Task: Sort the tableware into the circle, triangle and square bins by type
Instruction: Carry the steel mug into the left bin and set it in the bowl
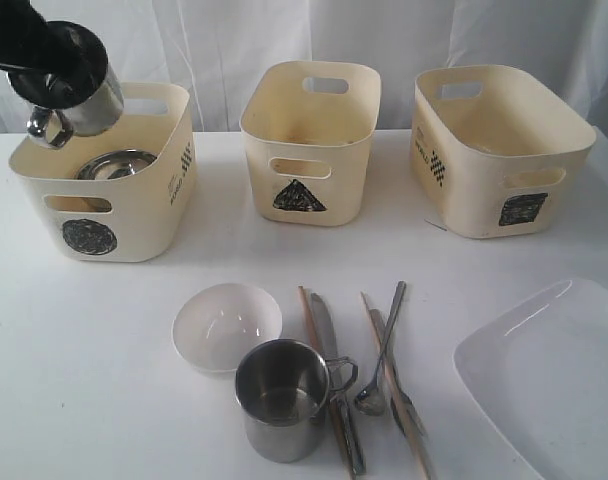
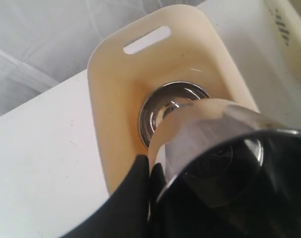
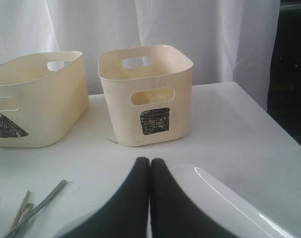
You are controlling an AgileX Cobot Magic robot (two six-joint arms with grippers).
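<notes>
- Exterior view, left: the circle bin (image 1: 134, 215) (black scribbled disc on its front) holds a steel bowl (image 1: 114, 163), mouth up on the bin's floor.
- Over the same bin hangs the held mug (image 1: 89, 100), tilted, its handle toward the bin's outer side. It is above the steel bowl and appears apart from it.
- Left wrist view: the left claw (image 2: 151, 173) is clamped on the held mug's wall, one finger (image 2: 133, 198) outside the rim and the other inside. The steel bowl lies directly below.
- Centre: the triangle bin (image 1: 309, 150) stands upright, its cream inner walls in plain view.
- Right: the square bin (image 1: 504, 180) stands upright, likewise showing its cream interior.
- On the table (image 1: 84, 380), before the bins:
  - The white bowl (image 1: 227, 325) sits mouth up.
  - The table mug (image 1: 281, 400) stands upright just beside it, handle against the knife (image 1: 329, 360).
  - The chopsticks (image 1: 306, 310), spoon (image 1: 374, 395) and fork (image 1: 404, 400) lie lengthwise in a loose bundle.
- The plate (image 1: 554, 380) lies at the right edge of the table (partly out of frame).
- Right wrist view: the right claw (image 3: 149, 198), pads pressed together on themselves, hovers over the plate's edge. The square bin stands beyond it and the triangle bin beside that.
</notes>
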